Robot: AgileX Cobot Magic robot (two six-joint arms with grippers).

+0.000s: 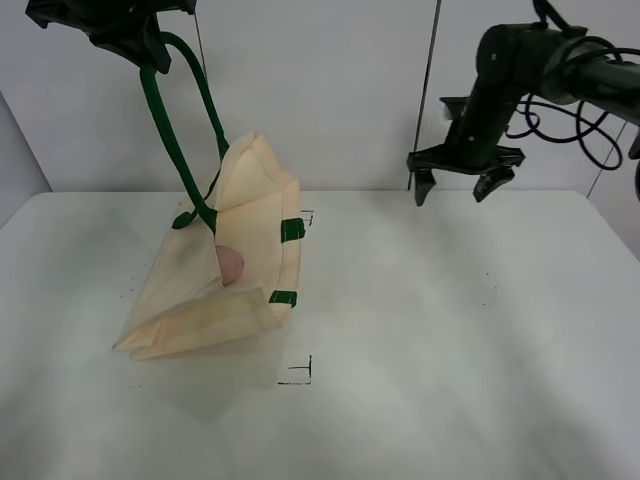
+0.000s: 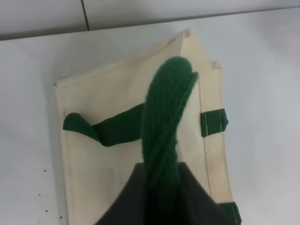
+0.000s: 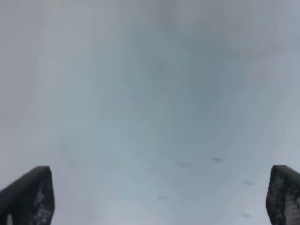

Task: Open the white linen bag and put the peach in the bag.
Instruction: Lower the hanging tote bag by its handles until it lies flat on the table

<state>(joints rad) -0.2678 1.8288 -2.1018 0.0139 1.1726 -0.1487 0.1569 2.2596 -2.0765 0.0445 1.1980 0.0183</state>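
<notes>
The white linen bag (image 1: 230,270) stands tilted on the table's left half, its mouth open toward the right. The peach (image 1: 232,264) shows inside the mouth, pink and partly hidden by cloth. My left gripper (image 1: 150,55) is high at the top left, shut on the bag's dark green handle (image 1: 165,130) and holding it up. In the left wrist view the handle (image 2: 166,122) runs up between the dark fingers (image 2: 126,201), above the bag (image 2: 108,93). My right gripper (image 1: 458,185) hangs open and empty, high at the right, well away from the bag; its fingertips (image 3: 33,194) frame bare table.
The white table (image 1: 450,340) spreads to the right and front of the bag. Small black corner marks (image 1: 300,372) lie on it in front of the bag and behind it. A wall stands behind the table.
</notes>
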